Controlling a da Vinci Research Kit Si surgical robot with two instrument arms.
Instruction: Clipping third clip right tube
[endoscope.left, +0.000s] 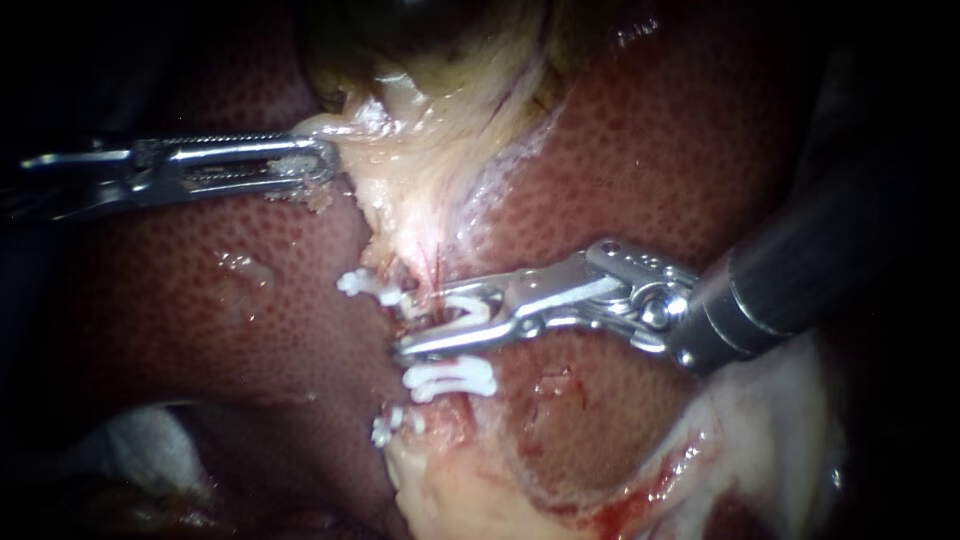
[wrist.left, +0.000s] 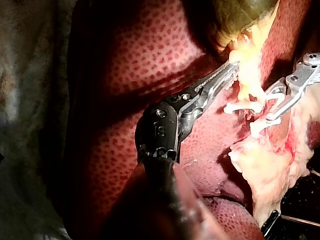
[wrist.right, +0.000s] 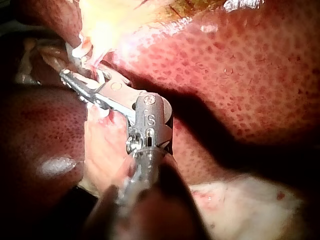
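Observation:
My right instrument (endoscope.left: 428, 322) comes in from the right. Its two metal jaws hold a white clip (endoscope.left: 468, 312) across a thin pale-red tube (endoscope.left: 430, 272) running down from the gallbladder. Just below them another white clip (endoscope.left: 450, 378) sits on the same strand. Two more white clips (endoscope.left: 365, 287) (endoscope.left: 385, 428) lie to the left. My left instrument (endoscope.left: 322, 165) is shut on the pale edge of the gallbladder tissue (endoscope.left: 420, 170) and holds it to the left. The left wrist view shows both instruments, left (wrist.left: 231, 68) and right (wrist.left: 272, 107). In the right wrist view, my right instrument (wrist.right: 75, 82) has its jaws in pale tissue.
Dark red liver (endoscope.left: 200, 300) surrounds the field on both sides. The greenish gallbladder (endoscope.left: 450, 50) lies above. Pale fatty tissue (endoscope.left: 780, 420) with some blood sits at the lower right, and white gauze (endoscope.left: 120, 440) at the lower left.

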